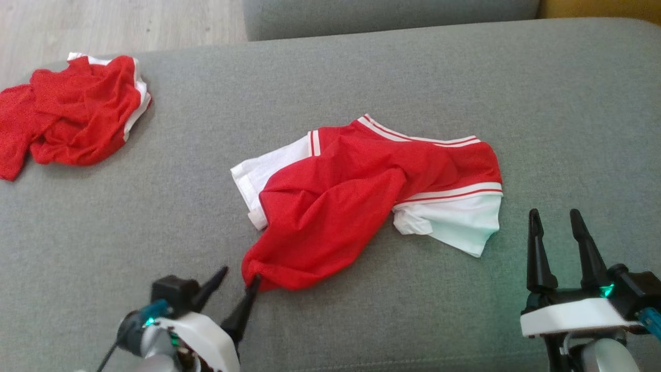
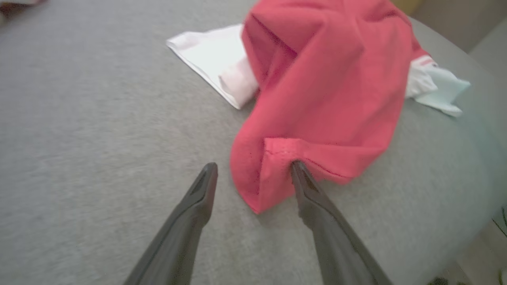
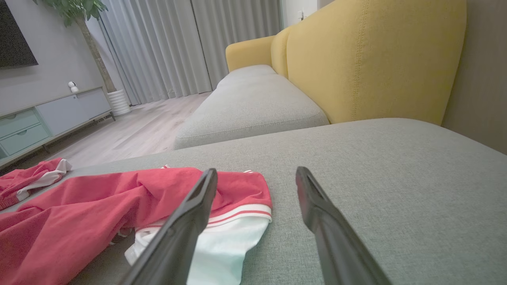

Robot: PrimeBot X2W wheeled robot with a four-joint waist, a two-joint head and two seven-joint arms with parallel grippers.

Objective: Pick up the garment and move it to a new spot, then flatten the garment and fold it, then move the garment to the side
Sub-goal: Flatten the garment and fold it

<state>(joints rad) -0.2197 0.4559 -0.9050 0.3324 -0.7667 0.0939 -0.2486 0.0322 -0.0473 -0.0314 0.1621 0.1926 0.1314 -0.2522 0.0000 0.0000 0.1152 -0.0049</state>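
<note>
Red-and-white crumpled mesh garment [image 1: 361, 186] is lying at centre of grey fabric sofa cushion [image 1: 330, 77]. Left gripper [image 1: 240, 274], 7 o'clock, is moving parted, one tip touching its hem. Right gripper [image 1: 553, 213], 4 o'clock, is hovering parted, gripping nothing.

Red garment [image 1: 361, 196] with white striped-trim sleeves, rumpled, half spread, lying mid grey cushion [image 1: 361, 77], lower hem bunched
</note>
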